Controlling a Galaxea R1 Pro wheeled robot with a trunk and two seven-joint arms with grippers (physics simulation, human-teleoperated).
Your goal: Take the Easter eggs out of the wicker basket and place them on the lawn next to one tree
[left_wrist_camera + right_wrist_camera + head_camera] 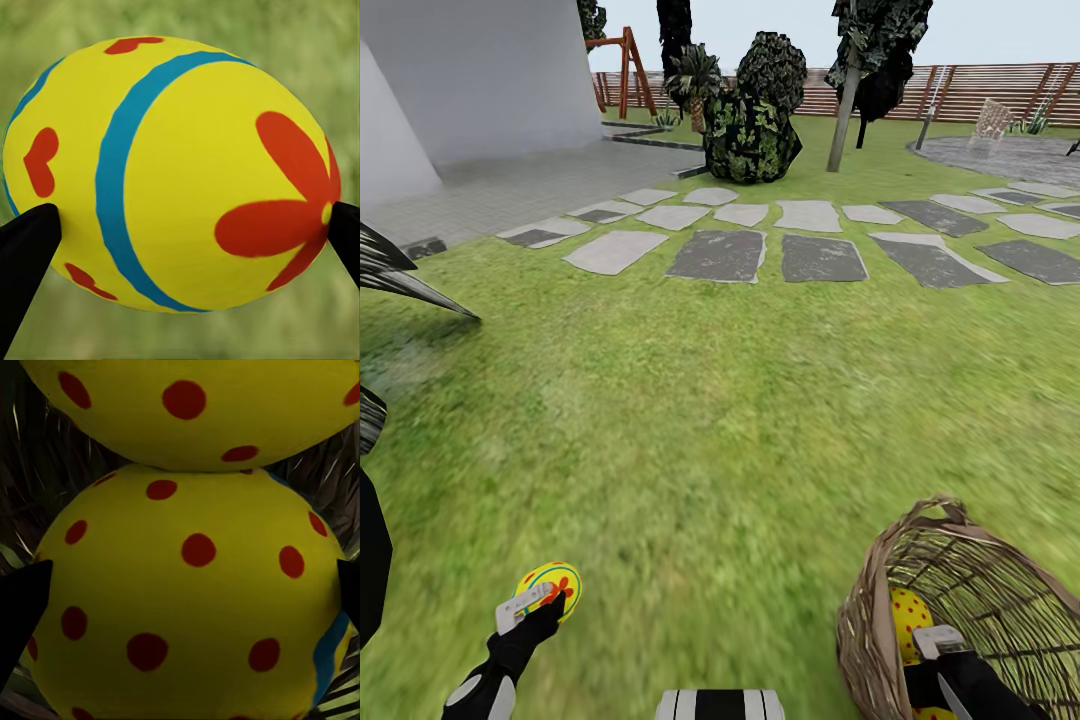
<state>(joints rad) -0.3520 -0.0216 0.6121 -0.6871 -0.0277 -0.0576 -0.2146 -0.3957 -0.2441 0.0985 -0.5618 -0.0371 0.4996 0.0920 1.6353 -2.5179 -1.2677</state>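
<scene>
My left gripper (540,602) is shut on a yellow Easter egg (550,586) with a blue band and red flowers, held low over the lawn (720,420). In the left wrist view, black fingertips (26,247) press both sides of this egg (180,172). The wicker basket (980,590) stands upright at the lower right. My right gripper (937,648) reaches inside it, beside a red-dotted egg (905,618). In the right wrist view, the gripper (195,585) closes on the nearer dotted egg (195,607), and a second dotted egg (187,405) rests just beyond. A grey-trunked tree (847,105) stands far ahead.
Grey stepping stones (720,255) cross the grass midway. Beyond them are a dark bush (752,110), a white building wall (480,70), a wooden swing frame (626,70) and the slat fence (980,92). Spiky dark leaves (400,275) jut in at the left.
</scene>
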